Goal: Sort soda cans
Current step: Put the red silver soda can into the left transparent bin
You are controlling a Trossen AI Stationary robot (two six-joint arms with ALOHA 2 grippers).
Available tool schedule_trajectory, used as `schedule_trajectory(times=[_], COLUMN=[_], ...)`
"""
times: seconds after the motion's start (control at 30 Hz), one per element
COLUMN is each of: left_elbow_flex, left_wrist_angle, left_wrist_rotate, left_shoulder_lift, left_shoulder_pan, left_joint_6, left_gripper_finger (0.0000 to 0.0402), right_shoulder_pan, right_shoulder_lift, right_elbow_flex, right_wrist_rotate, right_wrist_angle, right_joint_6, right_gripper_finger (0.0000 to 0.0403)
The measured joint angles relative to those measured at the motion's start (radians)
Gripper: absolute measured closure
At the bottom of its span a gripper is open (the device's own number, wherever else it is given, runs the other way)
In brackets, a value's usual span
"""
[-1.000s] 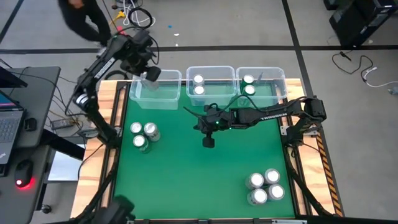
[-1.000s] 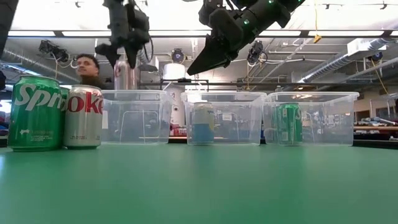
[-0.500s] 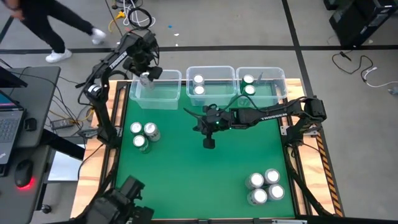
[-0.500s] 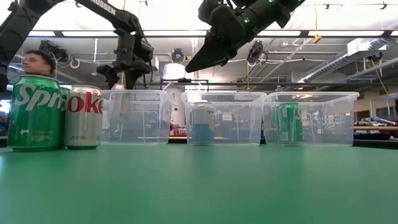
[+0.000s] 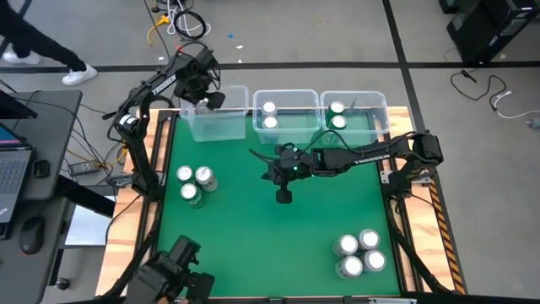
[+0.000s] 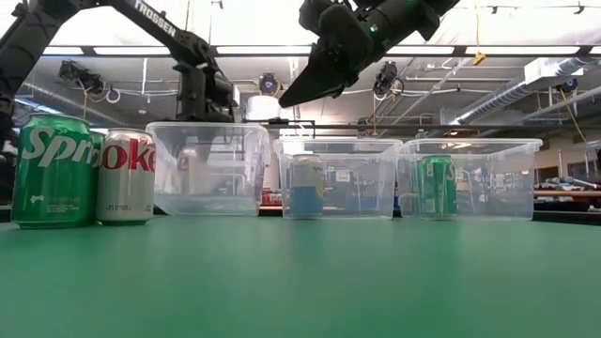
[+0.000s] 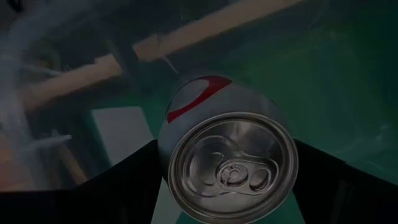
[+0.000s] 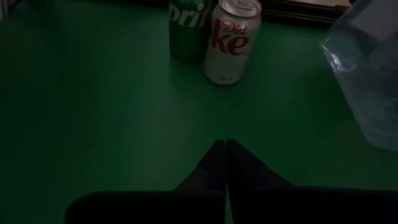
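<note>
Left end effector [image 5: 205, 100] has descended into the far-left bin [image 5: 221, 128], gripping 1 silver can [image 7: 225, 150]; release appears imminent. Right end effector [image 5: 283, 194] hovers closed above mid-desk, idle.

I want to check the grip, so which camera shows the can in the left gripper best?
The left wrist view: the silver can fills it, clamped between the dark fingers. The high view shows only the left gripper over the left bin; the low view shows the can faintly through the bin wall.
</note>
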Motion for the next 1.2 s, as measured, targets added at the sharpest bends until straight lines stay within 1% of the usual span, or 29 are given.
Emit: schedule_trajectory(times=[0.17, 0.3, 0.63, 0.67, 0.77, 0.83, 0.87, 0.97, 1.07, 1.2], left_elbow_flex=[-0.077, -0.115, -0.109, -0.107, -0.102, -0.1, -0.1, -0.1, -0.092, -0.039], left_wrist_angle=[0.041, 0.062, 0.067, 0.067, 0.064, 0.063, 0.056, 0.043, 0.02, -0.018], left_wrist_rotate=[-0.002, -0.001, -0.017, -0.022, -0.046, -0.078, -0.094, -0.125, -0.132, -0.136], left_shoulder_lift=[0.0, -0.006, -0.003, -0.003, 0.0, 0.0, -0.002, -0.01, -0.014, -0.013], left_shoulder_pan=[0.0, 0.0, 0.0, -0.001, -0.001, 0.0, 0.0, 0.0, 0.0, -0.005], left_joint_6=[0.008, 0.015, 0.061, 0.064, 0.088, 0.093, 0.094, 0.104, 0.114, 0.137], left_gripper_finger=[0.0111, 0.0111, 0.0111, 0.0105, 0.0046, 0.0019, 0.0019, 0.0044, 0.0067, 0.008], right_shoulder_pan=[0.009, 0.009, 0.009, 0.009, 0.009, 0.009, 0.009, 0.009, 0.009, 0.009], right_shoulder_lift=[0.0, 0.0, 0.0, 0.0, 0.0, 0.0, 0.0, 0.0, 0.0, 0.0], right_elbow_flex=[0.0, 0.0, 0.0, 0.0, 0.0, 0.0, 0.0, 0.0, 0.0, 0.0], right_wrist_rotate=[0.0, 0.0, 0.0, 0.0, 0.0, 0.0, 0.001, 0.001, 0.001, 0.001], right_wrist_angle=[0.01, 0.015, 0.025, 0.025, 0.025, 0.025, 0.025, 0.025, 0.025, 0.033], right_joint_6=[0.0, 0.0, 0.0, 0.0, 0.0, 0.0, 0.0, 0.0, 0.0, 0.0], right_gripper_finger=[0.0403, 0.0403, 0.0403, 0.0403, 0.0403, 0.0403, 0.0403, 0.0403, 0.0403, 0.0403])
